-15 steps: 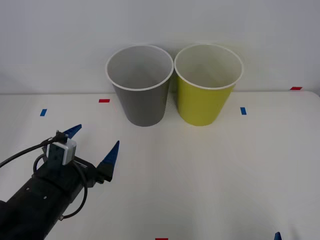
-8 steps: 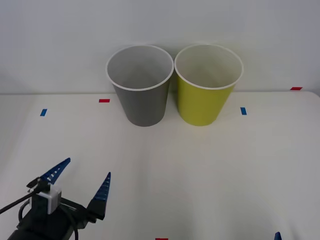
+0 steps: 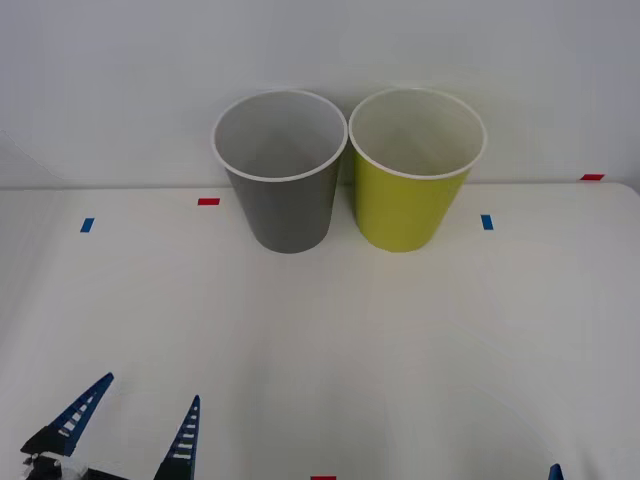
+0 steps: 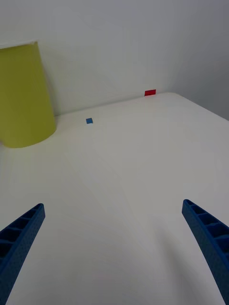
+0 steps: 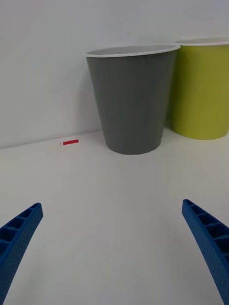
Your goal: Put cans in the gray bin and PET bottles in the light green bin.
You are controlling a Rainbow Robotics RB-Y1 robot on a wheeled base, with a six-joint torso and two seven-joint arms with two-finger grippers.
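Note:
The gray bin (image 3: 285, 200) and the light green bin (image 3: 410, 195) stand side by side at the back of the white table, close to the wall, both upright with pale insides. No cans or PET bottles are in view. My left gripper (image 3: 130, 430) hovers open and empty at the table's near left edge, well in front of the gray bin (image 5: 131, 105), with the light green bin (image 5: 202, 90) beside that. My right gripper (image 4: 113, 205) is open and empty at the near right corner, with one fingertip (image 3: 553, 472) showing, and the light green bin (image 4: 21, 95) stands far ahead of it.
Small tape marks lie on the table: red (image 3: 208, 201) and blue (image 3: 87, 225) on the left, blue (image 3: 486, 221) and red (image 3: 592, 177) on the right, red (image 3: 322, 478) at the near edge. A plain wall rises right behind the bins.
My left arm has drawn back toward the near edge of the table, away from the bins, with its gripper staying open. The bins and my right gripper have not moved.

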